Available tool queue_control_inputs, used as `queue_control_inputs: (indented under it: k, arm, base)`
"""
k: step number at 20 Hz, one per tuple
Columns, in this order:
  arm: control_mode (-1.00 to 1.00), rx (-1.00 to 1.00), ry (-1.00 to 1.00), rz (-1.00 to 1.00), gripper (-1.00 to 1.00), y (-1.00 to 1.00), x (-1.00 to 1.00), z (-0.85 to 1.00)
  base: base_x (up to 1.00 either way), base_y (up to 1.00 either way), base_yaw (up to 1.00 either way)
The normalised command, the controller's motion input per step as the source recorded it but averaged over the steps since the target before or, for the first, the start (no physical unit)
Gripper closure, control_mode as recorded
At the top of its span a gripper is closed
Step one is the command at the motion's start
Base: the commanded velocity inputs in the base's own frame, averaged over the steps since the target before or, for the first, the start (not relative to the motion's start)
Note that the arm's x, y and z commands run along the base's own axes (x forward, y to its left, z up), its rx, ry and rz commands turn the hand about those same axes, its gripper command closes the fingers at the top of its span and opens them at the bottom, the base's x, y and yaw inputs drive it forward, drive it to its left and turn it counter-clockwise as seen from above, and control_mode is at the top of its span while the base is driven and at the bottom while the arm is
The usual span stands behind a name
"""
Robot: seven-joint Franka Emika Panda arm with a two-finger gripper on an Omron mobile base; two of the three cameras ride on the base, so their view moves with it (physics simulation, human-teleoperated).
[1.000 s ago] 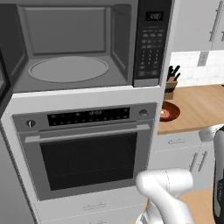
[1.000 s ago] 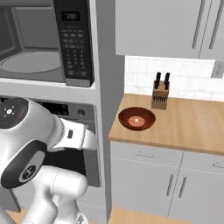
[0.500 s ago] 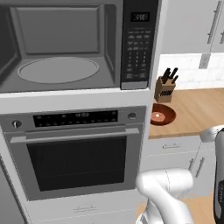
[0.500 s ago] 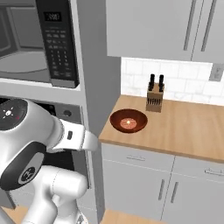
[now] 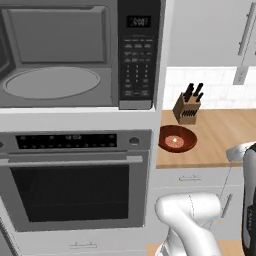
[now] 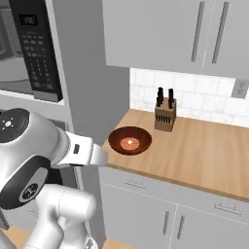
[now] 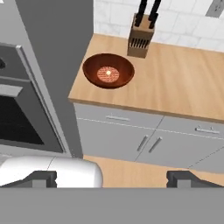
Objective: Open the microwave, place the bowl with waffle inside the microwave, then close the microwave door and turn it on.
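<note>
At upper left of the left base view, microwave (image 5: 55,55) cavity exposed, nothing on the turntable. Right of centre, bowl with waffle (image 5: 177,139) near the counter (image 5: 220,135) edge, knife block (image 5: 187,107) just behind. At hand view's bottom, gripper (image 7: 111,178) spread wide, empty. Risks: nudging the bowl off the edge, clipping the block.
</note>
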Motion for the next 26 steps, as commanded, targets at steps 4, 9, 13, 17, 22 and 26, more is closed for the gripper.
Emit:
queue_control_inputs:
  k: [4,9,13,17,22,26]
  arm:
    - [1.0,0.0,0.0,0.0,-1.0,0.0,0.0,0.0]
    - [-1.0,0.0,0.0,0.05,-1.0,-0.03,0.03,0.0]
    - [-1.0,0.0,0.13,0.13,-1.0,-0.04,0.0,-0.06]
    - [-1.0,0.0,0.21,0.12,-1.0,0.18,0.26,-0.38]
    - [-1.0,0.0,0.21,0.1,-1.0,0.0,0.88,-0.47]
    - [-1.0,0.02,0.02,-0.01,-1.0,0.0,1.0,-0.27]
  base:
    - [0.1,-0.64,0.15]
    - [0.16,-0.34,0.16]
    - [0.0,0.0,0.0]
    - [0.0,0.0,0.0]
    - [0.0,0.0,0.0]
    - [0.0,0.0,0.0]
